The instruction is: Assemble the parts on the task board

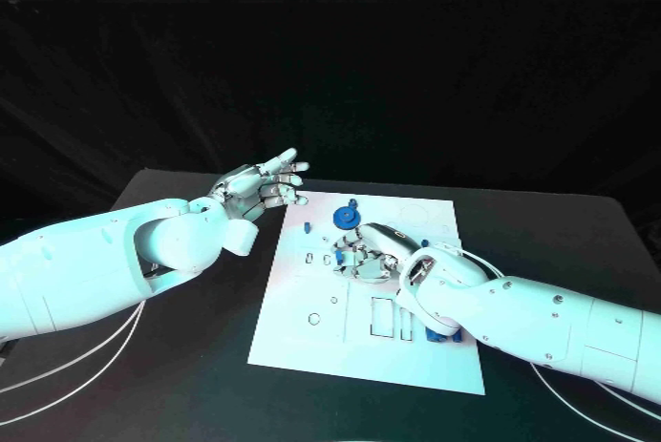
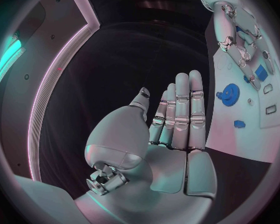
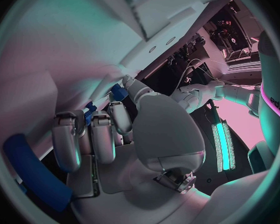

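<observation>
My right hand [image 1: 374, 254] fingers pinching small blue part [image 3: 118, 91] on task board [image 1: 414, 222]; left hand [image 1: 262, 187] released, empty. Risk: misaligned part jams, slips.

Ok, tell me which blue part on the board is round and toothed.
The blue gear near the task board's far edge, just beyond the right hand; the others include small blocky pieces.

I see both my arms as smooth white shells, the right arm [image 1: 551, 323] dotted with small dark screws, each ending in a silver metal-jointed hand [image 1: 262, 187], thin white cables [image 1: 83, 366] trailing beneath.
</observation>
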Tool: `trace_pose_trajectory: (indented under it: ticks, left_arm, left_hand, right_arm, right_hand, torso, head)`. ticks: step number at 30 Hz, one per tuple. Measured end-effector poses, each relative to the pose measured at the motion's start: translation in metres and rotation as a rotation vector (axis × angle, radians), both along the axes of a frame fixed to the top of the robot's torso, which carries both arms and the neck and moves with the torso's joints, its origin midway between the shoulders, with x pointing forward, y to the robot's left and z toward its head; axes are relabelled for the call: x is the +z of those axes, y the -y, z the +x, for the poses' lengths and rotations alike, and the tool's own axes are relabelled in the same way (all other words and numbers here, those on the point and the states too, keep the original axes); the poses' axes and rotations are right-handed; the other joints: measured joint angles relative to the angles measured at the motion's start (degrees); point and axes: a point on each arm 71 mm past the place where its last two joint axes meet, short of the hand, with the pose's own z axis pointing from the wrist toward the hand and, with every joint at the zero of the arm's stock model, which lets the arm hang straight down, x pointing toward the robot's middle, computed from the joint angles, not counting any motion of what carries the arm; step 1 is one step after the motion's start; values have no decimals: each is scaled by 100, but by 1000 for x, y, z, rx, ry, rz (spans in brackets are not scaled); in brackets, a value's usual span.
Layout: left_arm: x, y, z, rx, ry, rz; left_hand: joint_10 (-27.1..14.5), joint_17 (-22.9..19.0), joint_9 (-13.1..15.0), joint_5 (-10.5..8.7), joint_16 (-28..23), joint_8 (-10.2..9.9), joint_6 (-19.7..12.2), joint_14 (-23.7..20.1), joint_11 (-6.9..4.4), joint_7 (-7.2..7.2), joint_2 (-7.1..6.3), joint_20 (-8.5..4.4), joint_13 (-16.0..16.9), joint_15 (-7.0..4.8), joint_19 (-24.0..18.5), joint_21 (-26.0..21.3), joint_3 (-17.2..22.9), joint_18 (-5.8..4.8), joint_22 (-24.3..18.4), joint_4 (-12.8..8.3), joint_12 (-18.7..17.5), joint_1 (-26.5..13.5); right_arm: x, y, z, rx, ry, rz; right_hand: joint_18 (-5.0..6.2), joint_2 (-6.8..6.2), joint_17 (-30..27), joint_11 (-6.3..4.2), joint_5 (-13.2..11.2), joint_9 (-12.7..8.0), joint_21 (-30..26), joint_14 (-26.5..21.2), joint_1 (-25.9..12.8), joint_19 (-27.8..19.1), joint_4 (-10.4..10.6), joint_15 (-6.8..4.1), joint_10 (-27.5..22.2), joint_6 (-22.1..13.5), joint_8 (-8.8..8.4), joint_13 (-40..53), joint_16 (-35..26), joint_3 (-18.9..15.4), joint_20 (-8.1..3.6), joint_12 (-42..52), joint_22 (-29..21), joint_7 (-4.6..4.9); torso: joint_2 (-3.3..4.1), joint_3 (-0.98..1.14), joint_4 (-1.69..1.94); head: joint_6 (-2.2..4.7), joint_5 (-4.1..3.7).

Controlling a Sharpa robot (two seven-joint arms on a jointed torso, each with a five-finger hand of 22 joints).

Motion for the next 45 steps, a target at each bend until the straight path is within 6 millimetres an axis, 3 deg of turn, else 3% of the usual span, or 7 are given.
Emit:
trace_pose_trajectory:
  ticks: [9, 15, 20, 26, 31, 34, 45]
  left_arm:
    - [-1, -2, 2, -2, 16, 33]
    - [-1, 1, 3, -35, 49, 114]
    - [-4, 3, 5, -70, 76, 211]
    - [-9, 4, 7, -121, 73, 348]
    - [-8, 3, 10, -184, 43, 505]
    - [-1, 6, 14, -237, 19, 614]
    - [6, 47, 20, -430, -40, 1025]
  left_hand:
    - [7, 23, -6, 0, -14, 153, -15, 202, -46, -24, -239, -47, -140, -56, 225, -66, -142, -1, -52, -289, 60, 240]
    - [326, 574, -12, 0, 822, 240, 77, 726, -176, -114, -325, -206, -308, -186, 636, 257, -222, 0, 122, -462, 67, 325]
    - [680, 2211, -22, 0, 2358, 308, 167, 1359, -269, -204, -324, -311, -287, -284, 888, 669, -275, -1, 369, -515, 276, 325]
    - [1104, 3848, 20, 0, 3729, 460, 317, 1805, -400, -352, -203, -417, 45, -391, 1498, 2119, -366, -183, 2092, -307, 852, 71]
    - [1740, 4285, 190, 0, 4197, 734, 459, 1820, -509, -495, -72, -525, 1339, -476, 1753, 3003, -455, -274, 3214, 126, 1869, -316]
    - [1877, 3622, 342, 0, 3671, 946, 474, 1839, -562, -510, -60, -536, 1827, -518, 1760, 3216, -457, -273, 3461, 290, 2216, -332]
    - [1848, 3249, 752, 0, 3440, 1481, 477, 1821, -656, -611, -125, -616, 1928, -595, 1929, 3765, -555, -402, 4270, 589, 2229, -331]
  right_arm:
    - [12, -2, -10, 36, 28, 68]
    - [39, -2, -10, 58, 82, 153]
    - [61, 3, -8, 61, 105, 223]
    - [85, 19, 0, 22, 67, 330]
    - [106, 50, 11, -65, -9, 438]
    - [119, 79, 18, -135, -56, 499]
    - [134, 153, 17, -258, -194, 601]
  right_hand:
    - [1, -160, -1, 36, -539, -488, -101, 0, 177, 10, 433, 63, -278, -1829, -123, -222, 0, -854, 69, -151, -1, 5]
    - [1, -106, -1, -67, -539, -452, -272, 11, 287, 7, 697, 7, -381, -1500, -123, -300, 0, -1118, 66, -188, -1, -65]
    - [0, -39, -1, -121, -539, -380, -525, -9, 355, 10, 795, -13, -484, -1060, -45, -415, -82, -1210, 23, -309, 4, -104]
    - [321, 100, -2, -93, -285, -313, -1635, -10, 493, -410, 840, -13, -1160, -522, 149, -1096, -788, -1210, -20, -983, -208, -114]
    - [885, 266, -1667, -78, 43, -268, -4617, -749, 639, -1756, 835, -65, -2152, 15, 405, -2734, -3313, -1205, -30, -2713, -2598, -143]
    - [893, 378, -2994, -122, 85, -264, -5665, -1249, 754, -1995, 865, -66, -1983, 263, 489, -3612, -5233, -1017, 2, -3698, -3428, -196]
    - [893, 240, -5101, 107, 16, -459, -7914, -1518, 920, -2196, 1110, 337, -706, 739, 141, -6259, -8228, -462, 440, -6678, -5581, -82]
  torso:
    - [-11, 0, -4]
    - [-26, -4, -3]
    - [-60, -10, -12]
    - [-120, -17, -31]
    - [-187, -21, -27]
    - [-235, -26, -24]
    - [-367, -14, -67]
  head:
    - [37, -24]
    - [92, -51]
    - [127, -59]
    - [152, -59]
    - [153, -54]
    - [134, -55]
    - [94, -96]
